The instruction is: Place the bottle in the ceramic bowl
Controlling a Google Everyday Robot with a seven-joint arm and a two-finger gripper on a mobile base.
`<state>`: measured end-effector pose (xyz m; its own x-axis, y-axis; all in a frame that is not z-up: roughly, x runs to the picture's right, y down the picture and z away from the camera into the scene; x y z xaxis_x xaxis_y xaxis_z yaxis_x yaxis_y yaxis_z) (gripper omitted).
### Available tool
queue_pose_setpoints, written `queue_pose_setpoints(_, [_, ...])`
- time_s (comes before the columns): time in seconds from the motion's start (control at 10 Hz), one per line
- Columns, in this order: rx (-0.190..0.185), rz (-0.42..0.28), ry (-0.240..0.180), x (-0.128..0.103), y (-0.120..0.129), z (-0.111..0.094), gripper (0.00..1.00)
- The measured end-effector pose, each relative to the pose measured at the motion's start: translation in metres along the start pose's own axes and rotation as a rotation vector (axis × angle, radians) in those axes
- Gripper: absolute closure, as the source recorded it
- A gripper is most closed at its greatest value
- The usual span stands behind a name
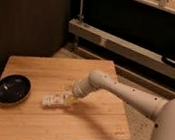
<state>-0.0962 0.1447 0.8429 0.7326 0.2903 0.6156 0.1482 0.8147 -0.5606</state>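
Note:
The bottle [54, 100], small and clear with a pale label, lies on its side near the middle of the low wooden table [91, 128]. My gripper [68, 99] is down at the bottle's right end, a little above the table, at the tip of the white arm that reaches in from the right. The black ceramic bowl [11, 88] sits on the table's left edge, well to the left of the bottle, with nothing in it.
A dark wall panel [29, 18] stands behind the table. A metal rack rail [130, 47] with a dark shelf runs along the back right. Speckled floor [138, 119] lies to the right of the table.

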Motion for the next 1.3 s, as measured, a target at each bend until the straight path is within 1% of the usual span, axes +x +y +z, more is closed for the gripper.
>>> queue_pose_setpoints(0.1, [-0.009, -0.002, -0.009, 0.002, -0.002, 0.007, 0.35])
queue_pose_setpoints(0.3, [-0.031, -0.004, -0.027, 0.005, -0.003, 0.013, 0.47])
queue_pose_setpoints(0.4, [-0.043, -0.009, -0.037, 0.004, -0.004, 0.015, 0.57])
queue_pose_setpoints(0.5, [-0.052, -0.012, -0.048, 0.002, -0.005, 0.017, 0.7])
queue_pose_setpoints(0.8, [-0.052, 0.005, -0.061, 0.001, -0.012, 0.018, 0.98])
queue_pose_setpoints(0.9, [-0.034, 0.024, -0.051, -0.006, -0.02, 0.016, 1.0])
queue_pose_setpoints(1.0, [-0.013, 0.039, -0.031, -0.013, -0.029, 0.014, 1.0])
queue_pose_setpoints(1.1, [0.018, 0.057, -0.012, -0.027, -0.044, 0.009, 1.0])
queue_pose_setpoints(1.2, [0.039, 0.065, -0.011, -0.039, -0.056, 0.005, 1.0])
queue_pose_setpoints(1.3, [0.049, 0.068, -0.013, -0.045, -0.063, 0.005, 1.0])
